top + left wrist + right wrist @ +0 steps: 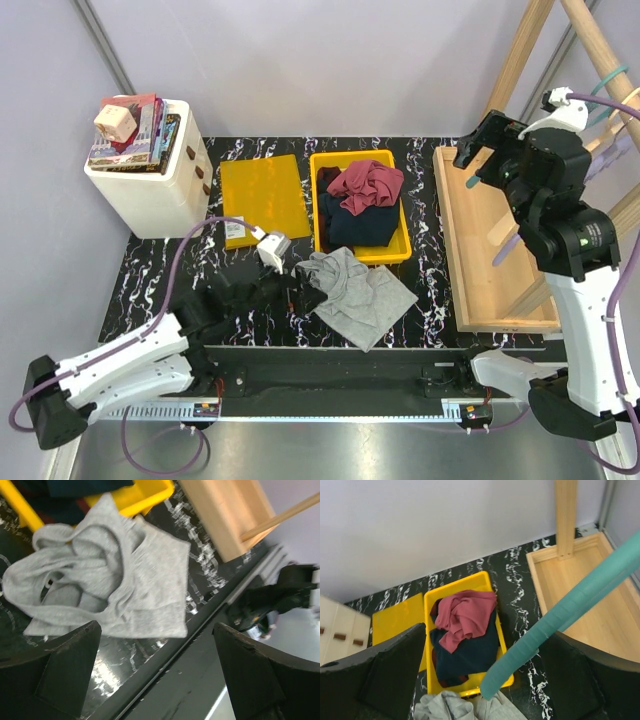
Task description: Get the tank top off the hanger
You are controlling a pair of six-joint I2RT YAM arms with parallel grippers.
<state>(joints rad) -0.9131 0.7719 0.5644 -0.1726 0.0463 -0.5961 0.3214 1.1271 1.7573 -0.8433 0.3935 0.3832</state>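
The grey tank top [355, 295] lies crumpled on the black marbled table, off the hanger, just in front of the yellow bin; it also shows in the left wrist view [107, 580] and at the bottom of the right wrist view [445, 707]. My left gripper [292, 290] is open and empty, low beside the top's left edge [156, 630]. The teal hanger [560, 615] is bare and runs slantwise between my right gripper's [485, 640] wide-open fingers, close to the right finger. In the top view the right gripper [470, 162] is raised over the wooden rack, with the hanger [506, 243] below it.
A yellow bin [398, 245] holds a red garment [365, 185] and a dark blue one. Its yellow lid [262, 195] lies to the left. A white drawer unit [150, 185] with books stands at the back left. The wooden rack base [490, 250] fills the right side.
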